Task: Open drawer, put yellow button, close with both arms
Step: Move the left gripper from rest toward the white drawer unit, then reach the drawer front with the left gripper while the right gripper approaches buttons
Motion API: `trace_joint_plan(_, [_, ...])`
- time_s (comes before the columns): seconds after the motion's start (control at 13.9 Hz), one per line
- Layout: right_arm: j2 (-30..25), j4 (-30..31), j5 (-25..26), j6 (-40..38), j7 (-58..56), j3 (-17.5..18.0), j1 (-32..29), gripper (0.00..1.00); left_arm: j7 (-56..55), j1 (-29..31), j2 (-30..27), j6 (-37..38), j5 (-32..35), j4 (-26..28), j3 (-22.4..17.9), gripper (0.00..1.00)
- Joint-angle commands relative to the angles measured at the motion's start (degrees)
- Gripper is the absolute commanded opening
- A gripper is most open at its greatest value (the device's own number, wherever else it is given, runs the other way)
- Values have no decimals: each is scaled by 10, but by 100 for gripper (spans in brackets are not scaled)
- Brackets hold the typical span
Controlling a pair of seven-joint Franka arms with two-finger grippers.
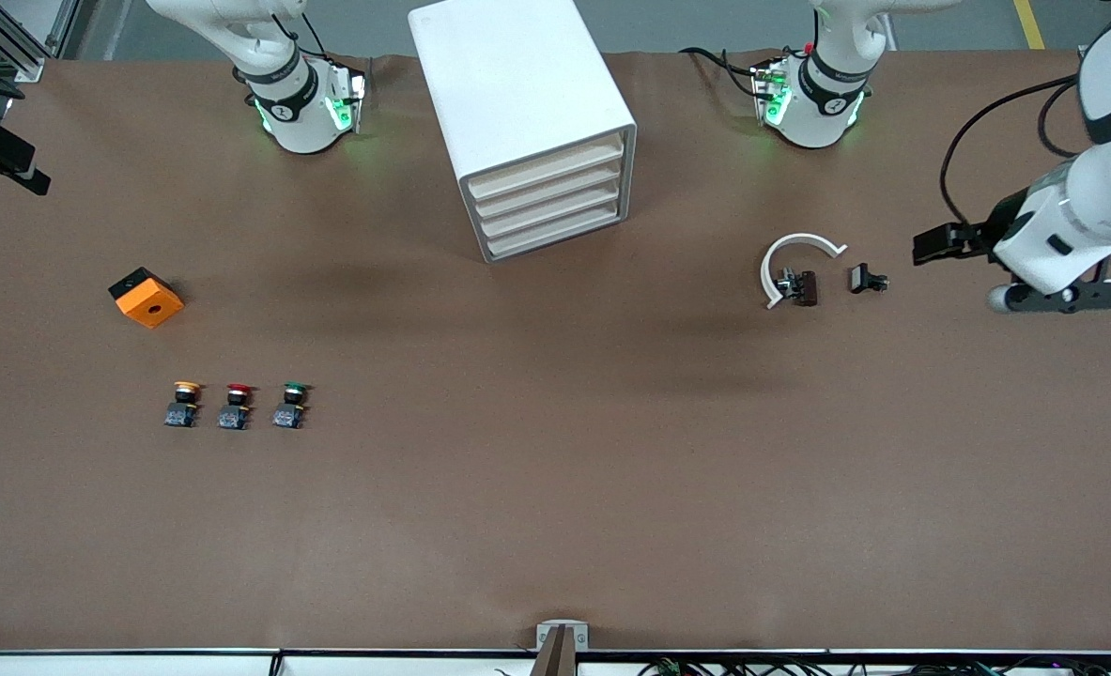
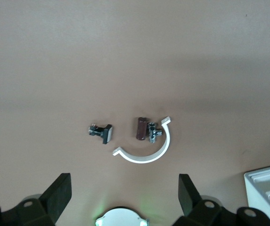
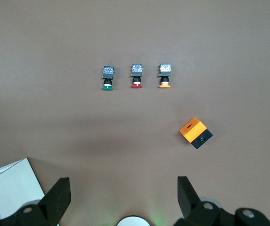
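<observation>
The white cabinet [image 1: 508,75] stands midway between the arms' bases, and all of its cream-fronted drawers [image 1: 550,202] are shut. The yellow button [image 1: 184,402] lies on the table toward the right arm's end, at the end of a row with a red button [image 1: 236,404] and a green button [image 1: 292,404]. In the right wrist view the yellow button [image 3: 164,75] lies well away from my right gripper [image 3: 124,188], which hangs open and empty high over the table. My left gripper [image 1: 1067,299] hovers open and empty at the left arm's end, fingertips [image 2: 61,188] wide apart.
An orange and black block [image 1: 146,298] lies farther from the front camera than the buttons. A white C-shaped ring [image 1: 794,263], a brown part [image 1: 804,286] and a small black part [image 1: 865,278] lie toward the left arm's end. Bare brown table lies between.
</observation>
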State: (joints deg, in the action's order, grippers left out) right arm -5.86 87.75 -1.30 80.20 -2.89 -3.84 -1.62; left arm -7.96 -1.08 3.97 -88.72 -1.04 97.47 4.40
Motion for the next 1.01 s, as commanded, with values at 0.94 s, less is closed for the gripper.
trace_joint_plan(0.94, [-3,-10,-8,1,27,0,-2,100,-404,-73,156,-26,-102,-133,48,100])
